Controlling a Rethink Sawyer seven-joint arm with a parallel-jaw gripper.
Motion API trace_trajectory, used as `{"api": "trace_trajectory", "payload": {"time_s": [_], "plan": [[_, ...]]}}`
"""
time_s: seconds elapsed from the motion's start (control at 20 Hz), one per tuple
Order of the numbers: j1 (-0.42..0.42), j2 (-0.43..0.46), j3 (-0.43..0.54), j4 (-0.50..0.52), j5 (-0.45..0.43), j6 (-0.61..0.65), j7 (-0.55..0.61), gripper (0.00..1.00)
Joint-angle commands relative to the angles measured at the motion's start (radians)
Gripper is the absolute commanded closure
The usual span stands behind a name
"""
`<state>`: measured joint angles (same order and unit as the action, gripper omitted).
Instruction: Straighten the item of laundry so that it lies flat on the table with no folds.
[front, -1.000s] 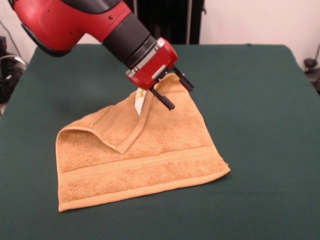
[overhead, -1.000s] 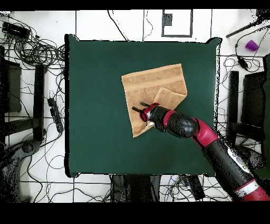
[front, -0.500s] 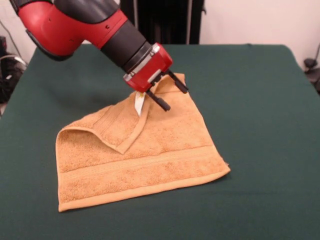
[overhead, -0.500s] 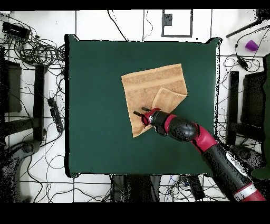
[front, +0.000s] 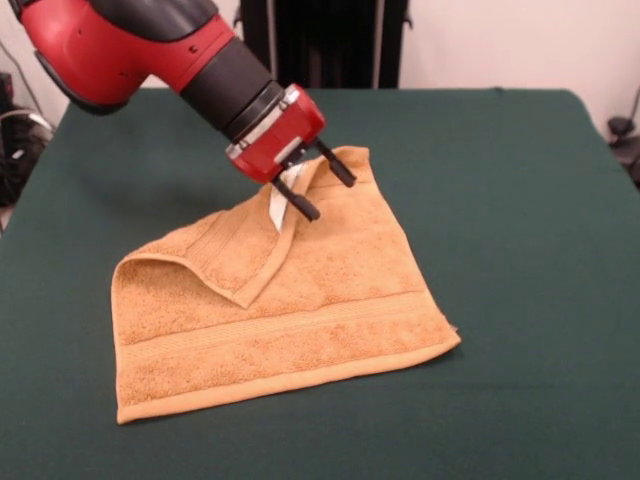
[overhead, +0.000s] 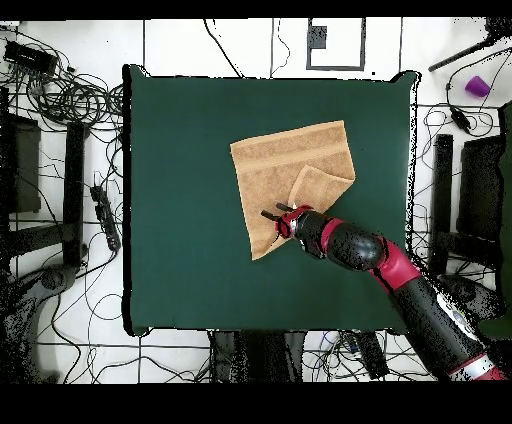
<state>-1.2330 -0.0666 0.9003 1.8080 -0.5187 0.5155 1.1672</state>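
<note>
The towel (front: 290, 300) lies on the green table (front: 520, 220), roughly midway between the side edges and slightly toward the front camera's side of the centre; in the overhead view the towel (overhead: 290, 180) sits a little toward the right-hand edge of the table (overhead: 180, 200), well clear of every edge. It is not flat; one corner is folded over onto the main sheet, making a triangular flap (front: 235, 255) whose hemmed edge runs down to a point near the middle of the cloth; a woven band crosses the towel parallel to the edge nearest the front camera; a small white label (front: 279, 205) shows at the top of the flap's edge, just under the tool.

The red and black arm (front: 150, 50) reaches down at a slant from the far left corner in the front view; its gripper (front: 318, 186) hangs over the far part of the towel, close to the raised far corner. The two black fingers (front: 335, 165) stand apart with a clear gap between them, and nothing is caught in that gap; the lower finger ends just beside the label, though whether it touches the cloth cannot be told. From above the gripper (overhead: 275, 212) is over the towel's edge nearest the robot, beside the flap.
</note>
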Motion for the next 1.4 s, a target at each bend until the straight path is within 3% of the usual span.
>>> {"api": "trace_trajectory", "payload": {"time_s": [0.05,0.7,1.0,1.4], "plan": [[0.035,-0.008,-0.048,-0.011,0.001,0.151,-0.072,0.0],[0.012,-0.03,-0.048,-0.018,0.0,0.22,-0.094,0.0],[0.047,0.053,-0.045,-0.008,-0.017,0.078,-0.007,0.0],[0.084,0.118,-0.049,-0.027,-0.034,-0.015,0.031,0.0]]}}
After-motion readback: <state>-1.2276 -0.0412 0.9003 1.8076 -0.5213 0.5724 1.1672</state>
